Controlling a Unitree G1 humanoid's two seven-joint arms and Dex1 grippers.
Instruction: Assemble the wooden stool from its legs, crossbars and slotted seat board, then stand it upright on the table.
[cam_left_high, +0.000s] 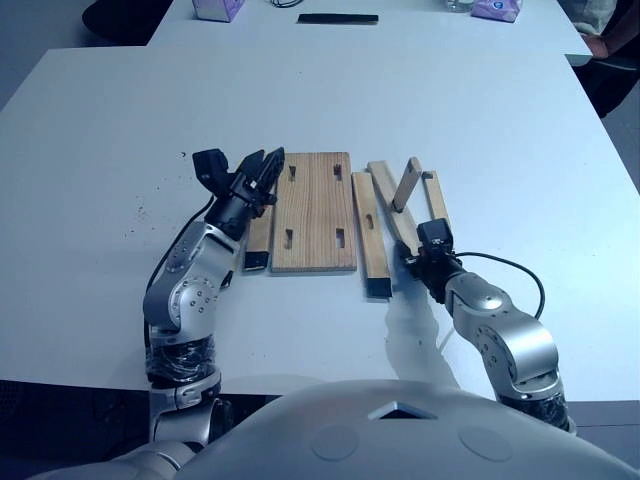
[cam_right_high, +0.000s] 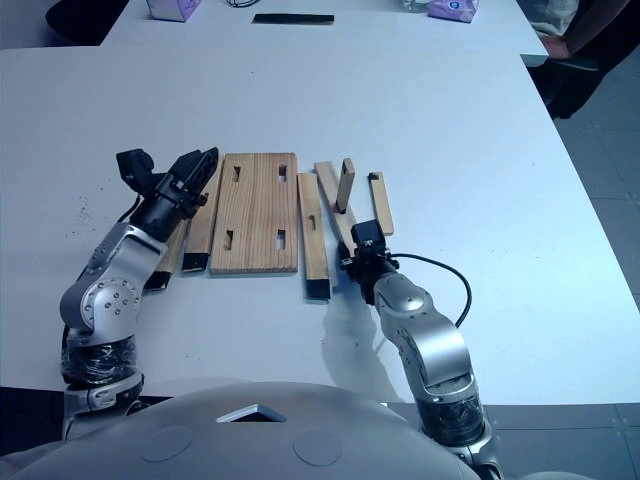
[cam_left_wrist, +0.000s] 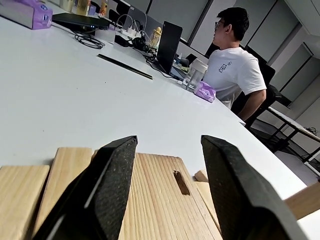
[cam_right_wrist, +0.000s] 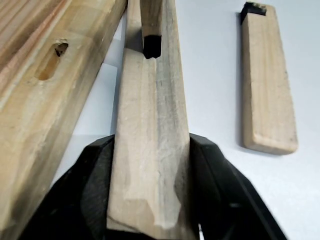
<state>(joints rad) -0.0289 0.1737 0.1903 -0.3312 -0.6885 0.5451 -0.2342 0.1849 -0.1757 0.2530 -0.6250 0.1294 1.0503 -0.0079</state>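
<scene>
The slotted seat board (cam_left_high: 313, 210) lies flat mid-table. My left gripper (cam_left_high: 262, 168) hovers open over its left edge, and the left wrist view has both fingers (cam_left_wrist: 100, 195) spread above the board (cam_left_wrist: 160, 200). Two wooden pieces (cam_left_high: 258, 240) lie left of the board, partly under that arm. A slotted leg (cam_left_high: 368, 235) lies to the board's right. My right gripper (cam_left_high: 412, 255) is shut on the near end of a wooden bar (cam_right_wrist: 150, 150). A short piece (cam_left_high: 406, 185) stands up out of that bar's far part. Another bar (cam_left_high: 436, 198) lies farthest right.
A second table stands behind, with a black strip (cam_left_high: 337, 18) and purple boxes (cam_left_high: 215, 8) (cam_left_high: 497, 9). A black cable (cam_left_high: 520, 270) loops from my right wrist. Bare white tabletop (cam_left_high: 520, 140) spreads around the parts.
</scene>
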